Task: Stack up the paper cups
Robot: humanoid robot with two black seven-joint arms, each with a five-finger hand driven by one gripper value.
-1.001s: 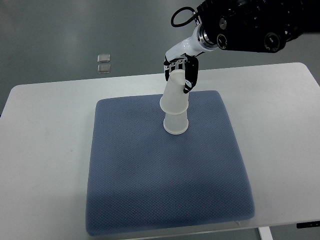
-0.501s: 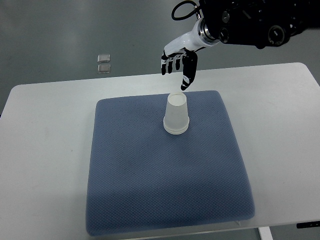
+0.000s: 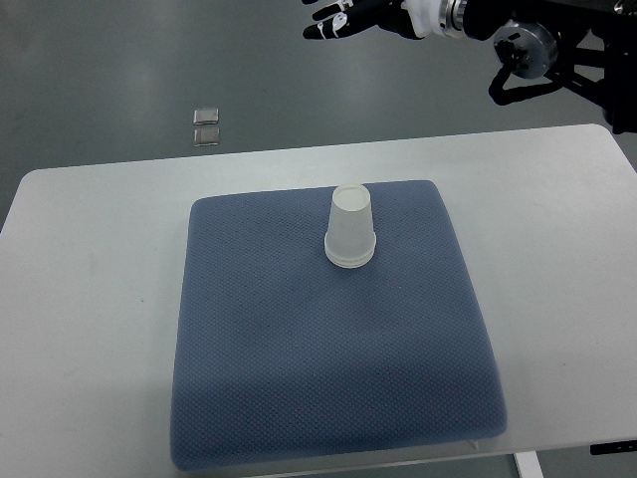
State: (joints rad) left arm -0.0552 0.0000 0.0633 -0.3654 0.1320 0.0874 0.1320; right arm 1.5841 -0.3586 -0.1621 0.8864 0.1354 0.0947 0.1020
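Fingers of the right hand spread out flat, nothing held, hand well up and beyond the blue mat, at the top edge of frame. Near to far from the mat: its front edge sits close to the near edge of the white table, mat roughly square, textured, rounded corners, taking up most of the table's middle. Stacked paper cups stand upside down on the far half of the mat, a little right of its centre, wide rims down on the fabric, narrow base up; doubled rim visible at the bottom, so one cup nested over another. Stack upright, not touched by anything. Beyond the mat's far edge, bare strip of table, then grey floor. Two small pale square tiles on the floor past the mat's far left corner. Right arm, black with a white wrist section, enters from the right edge above the mat's far right corner, well apart from the cups.
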